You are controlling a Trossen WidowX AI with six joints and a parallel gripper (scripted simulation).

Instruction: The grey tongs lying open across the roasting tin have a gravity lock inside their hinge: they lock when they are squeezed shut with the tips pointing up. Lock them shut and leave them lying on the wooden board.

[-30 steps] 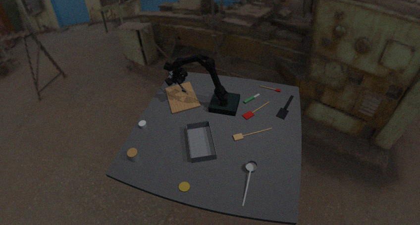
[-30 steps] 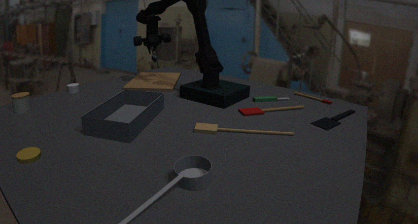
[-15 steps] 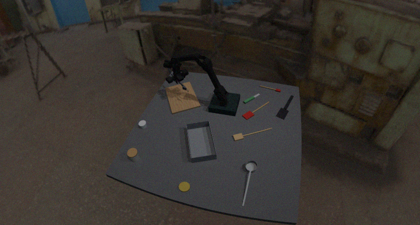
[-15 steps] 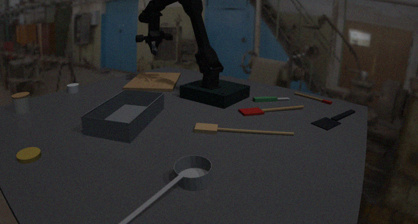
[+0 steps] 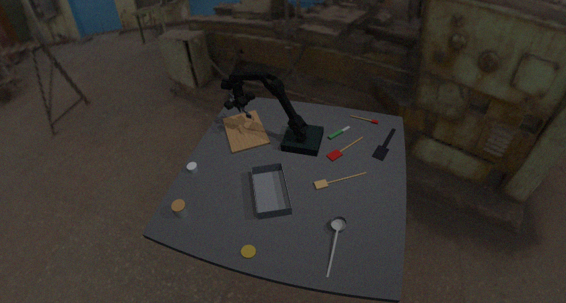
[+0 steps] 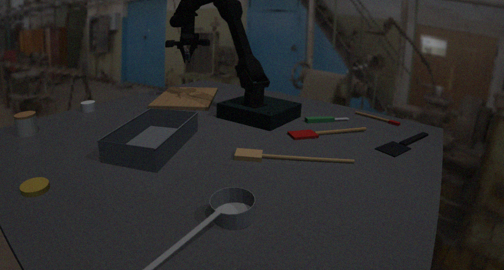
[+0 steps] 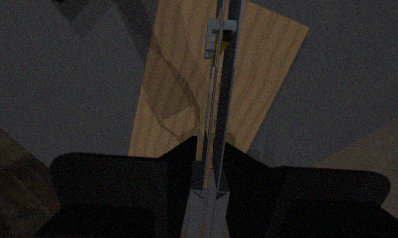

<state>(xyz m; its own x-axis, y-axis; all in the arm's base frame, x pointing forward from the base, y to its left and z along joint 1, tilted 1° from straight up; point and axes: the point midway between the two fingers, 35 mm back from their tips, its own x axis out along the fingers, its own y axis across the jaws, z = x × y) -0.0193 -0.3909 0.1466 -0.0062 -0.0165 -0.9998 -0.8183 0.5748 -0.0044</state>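
Observation:
The grey tongs [image 7: 227,100] are squeezed narrow, their two long arms close together, with a grey block and a yellow mark near the upper edge of the wrist view. My gripper [image 5: 240,109] [image 6: 187,61] [image 7: 205,141] is shut on the tongs and points down, well above the wooden board [image 5: 245,142] [image 6: 179,103] [image 7: 268,50]. In the top view the tongs' dark end shows low beside the fingers. Whether the hinge lock is engaged cannot be seen. The roasting tin [image 5: 273,213] [image 6: 130,160] stands in front of the board with no tongs across it.
The dark robot base [image 5: 302,146] [image 6: 246,116] stands right of the board. A white-topped pot [image 5: 191,167] [image 6: 87,106] and an orange-lidded jar [image 5: 178,206] [image 6: 25,123] stand left of the tin. Several utensils lie to the right; a white-handled pan [image 5: 334,249] [image 6: 232,214] is at the front.

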